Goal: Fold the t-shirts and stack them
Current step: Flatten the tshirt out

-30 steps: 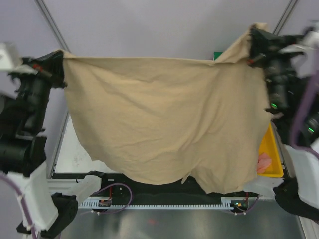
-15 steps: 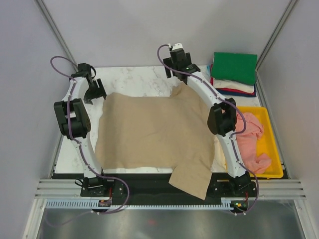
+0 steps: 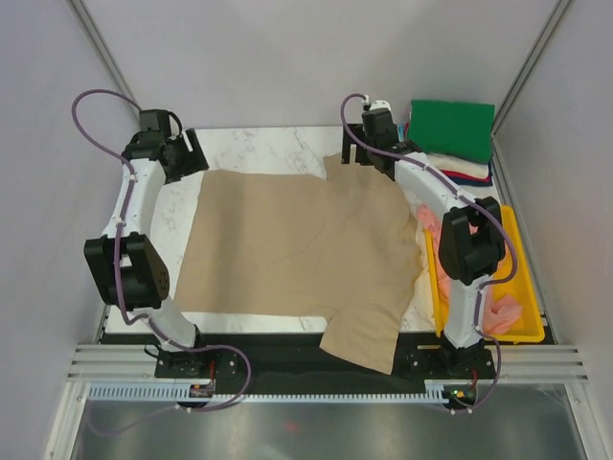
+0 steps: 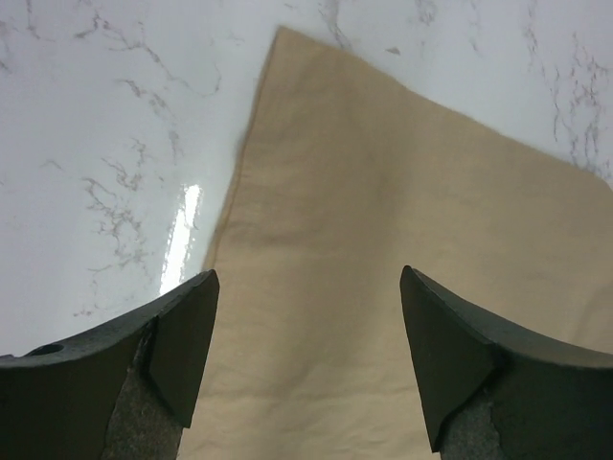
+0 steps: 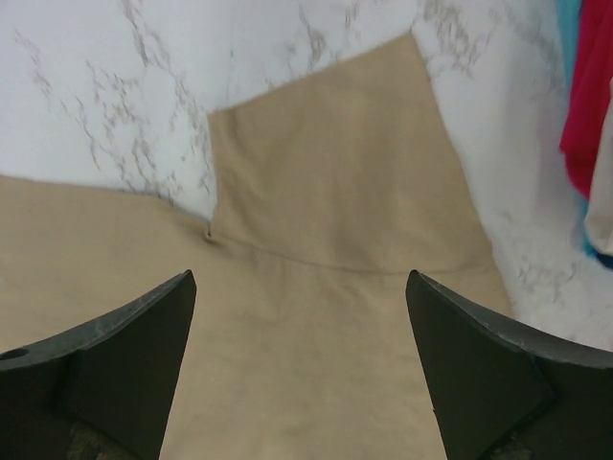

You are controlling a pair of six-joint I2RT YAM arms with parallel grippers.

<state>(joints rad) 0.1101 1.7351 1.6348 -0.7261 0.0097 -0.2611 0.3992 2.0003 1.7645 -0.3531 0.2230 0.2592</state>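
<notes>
Bright, even overhead light, all views sharp but the right wrist view, which is motion-blurred. White glare streak on the marble desk (image 4: pixel 96 115), left of the left wrist view; faint shadow edges the tan t-shirt (image 4: pixel 383 240).

The spread t-shirt (image 3: pixel 297 249) lies on the table (image 3: pixel 249 144); folded stack (image 3: pixel 450 129) behind-right, tray (image 3: pixel 529 326) right.

From here the tan t-shirt (image 3: pixel 297 249) reads as soft matt cloth, lightly creased, on a table (image 3: pixel 259 149) with a smooth, white, grey-veined marble finish, glossy enough to show glare. The 2 fingers (image 4: pixel 182 335) of the left gripper (image 4: pixel 306 316) look like matt black plastic, grainy lower down. I take the yellow tray (image 3: pixel 534 307) for smooth plastic.
</notes>
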